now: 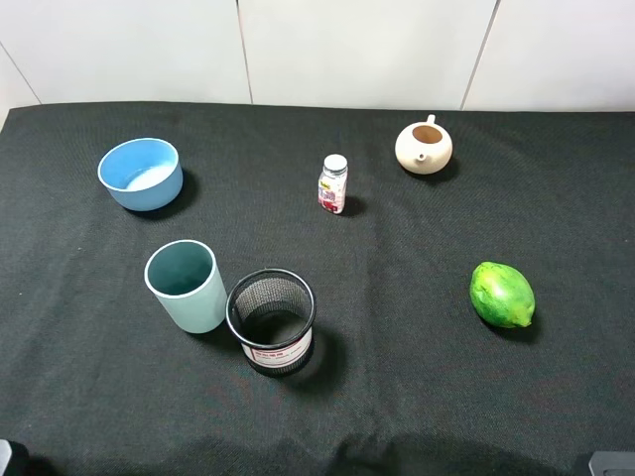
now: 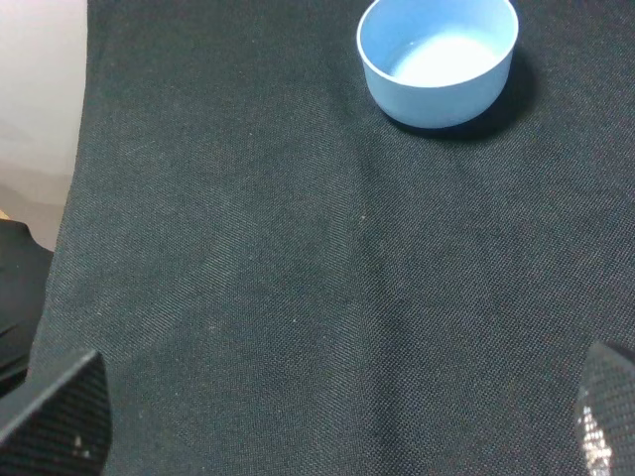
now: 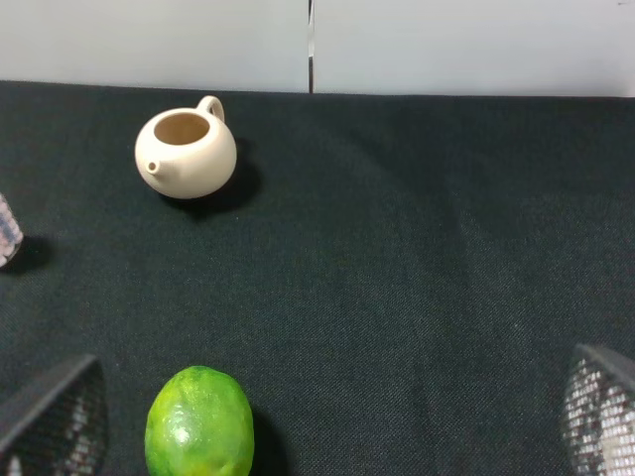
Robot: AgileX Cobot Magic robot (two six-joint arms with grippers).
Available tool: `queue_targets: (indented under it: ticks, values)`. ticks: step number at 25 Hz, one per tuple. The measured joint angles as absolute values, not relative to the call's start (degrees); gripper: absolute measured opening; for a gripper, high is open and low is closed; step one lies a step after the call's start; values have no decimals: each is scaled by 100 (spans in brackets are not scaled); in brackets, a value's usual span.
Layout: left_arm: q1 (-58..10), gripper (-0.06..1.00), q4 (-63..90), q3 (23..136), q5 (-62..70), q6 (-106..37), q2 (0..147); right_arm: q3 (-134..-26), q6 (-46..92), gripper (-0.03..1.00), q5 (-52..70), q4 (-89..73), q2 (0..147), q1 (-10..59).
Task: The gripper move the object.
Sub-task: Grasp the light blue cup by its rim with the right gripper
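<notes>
The tall pale teal-blue cup (image 1: 186,286) stands upright on the black cloth at the front left, touching or almost touching the black wire-mesh holder (image 1: 272,320) on its right. It shows in neither wrist view. My left gripper (image 2: 332,426) is open and empty, its fingertips (image 2: 60,416) wide apart above bare cloth, well short of the cup. My right gripper (image 3: 327,416) is open and empty, its fingertips (image 3: 600,407) wide apart, with the green fruit (image 3: 198,421) just ahead of it. In the high view only slivers of both arms show at the bottom corners.
A wide low blue bowl (image 1: 141,174) sits at the back left and shows in the left wrist view (image 2: 439,58). A small white bottle (image 1: 333,183) stands mid-back. A cream teapot (image 1: 424,147) (image 3: 187,152) sits back right. The green fruit (image 1: 502,295) lies right.
</notes>
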State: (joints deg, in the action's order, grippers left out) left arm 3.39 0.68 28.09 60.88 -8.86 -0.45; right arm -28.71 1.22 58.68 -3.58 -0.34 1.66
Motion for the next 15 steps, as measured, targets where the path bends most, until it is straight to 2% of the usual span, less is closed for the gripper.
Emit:
queue_targets:
  ticks: [15]
  values:
    - [339,99,68,2809,6088,-886,-45,-2871,122,69,5868,-347,-34,166]
